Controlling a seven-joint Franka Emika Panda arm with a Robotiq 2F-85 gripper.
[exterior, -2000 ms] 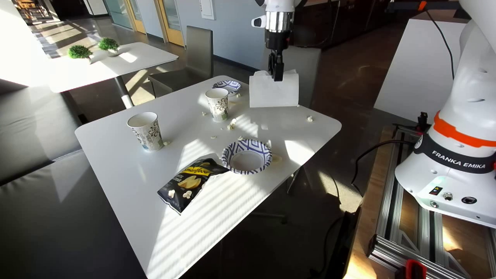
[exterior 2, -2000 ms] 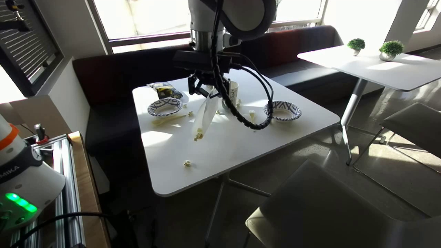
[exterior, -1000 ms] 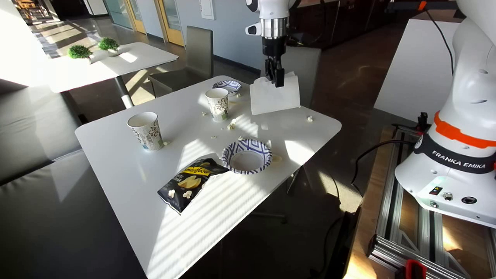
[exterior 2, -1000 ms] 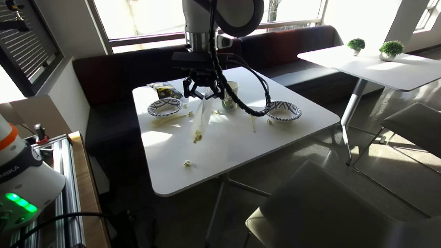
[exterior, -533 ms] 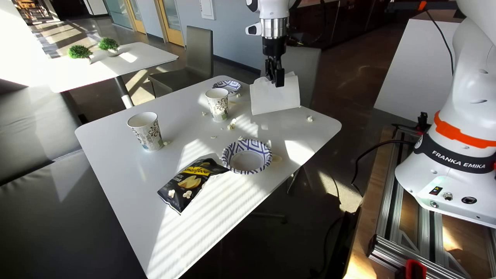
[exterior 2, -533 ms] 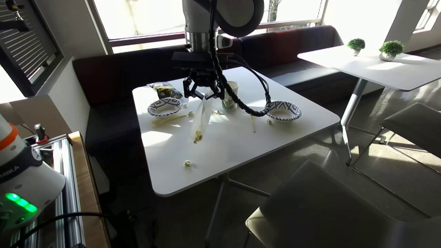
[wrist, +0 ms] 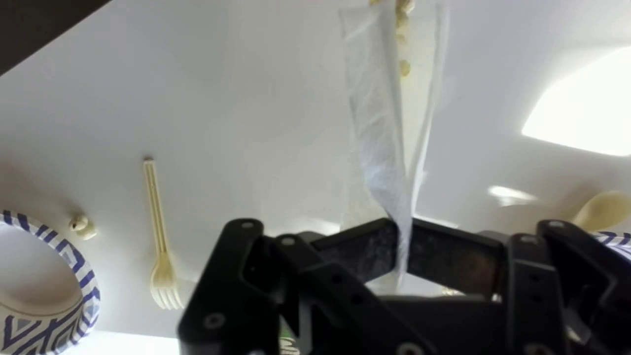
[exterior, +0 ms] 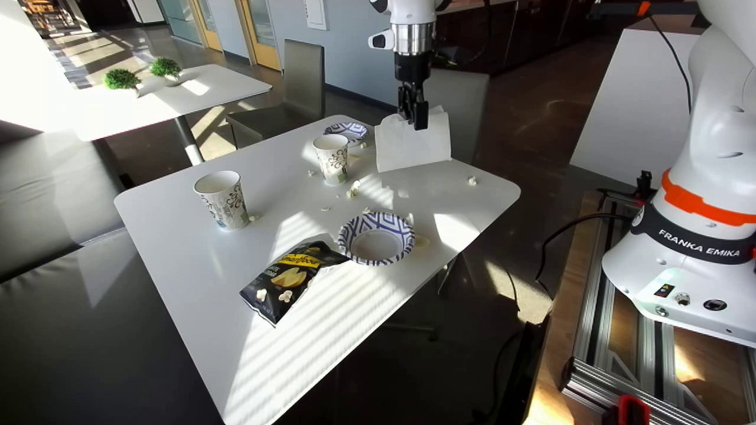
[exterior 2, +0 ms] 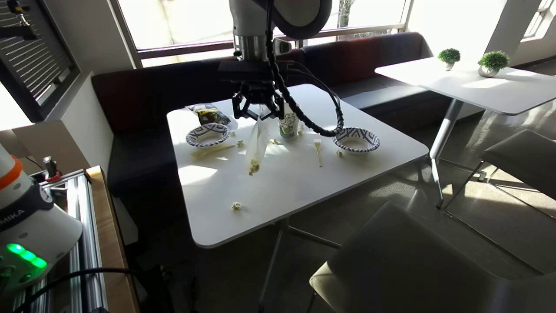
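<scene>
My gripper [exterior: 420, 121] is shut on a white napkin [exterior: 413, 144] and holds it by its upper edge, so it hangs over the table. The gripper also shows in an exterior view [exterior 2: 263, 116] and in the wrist view [wrist: 403, 241]. In the wrist view the napkin [wrist: 377, 113] is pinched between the fingertips and parts into two layers. Popcorn pieces [wrist: 404, 68] show between these layers; they also show at the napkin's lower end in an exterior view [exterior 2: 254, 165]. I cannot tell whether the napkin's lower edge touches the table.
Patterned bowls [exterior: 349, 233] [exterior 2: 371, 141], paper cups [exterior: 222, 198] [exterior: 332, 159] and a black snack bag [exterior: 295, 271] stand or lie on the white table [exterior 2: 295, 191]. A fork [wrist: 160, 256], a spoon [exterior 2: 213, 151] and loose popcorn [exterior 2: 236, 206] lie about. Chairs [exterior 2: 391, 261] stand beside it.
The gripper first lowered and turned slightly with the napkin, then held still. Now it is slightly higher and shifted, and the napkin and the popcorn at its lower end have moved with it.
</scene>
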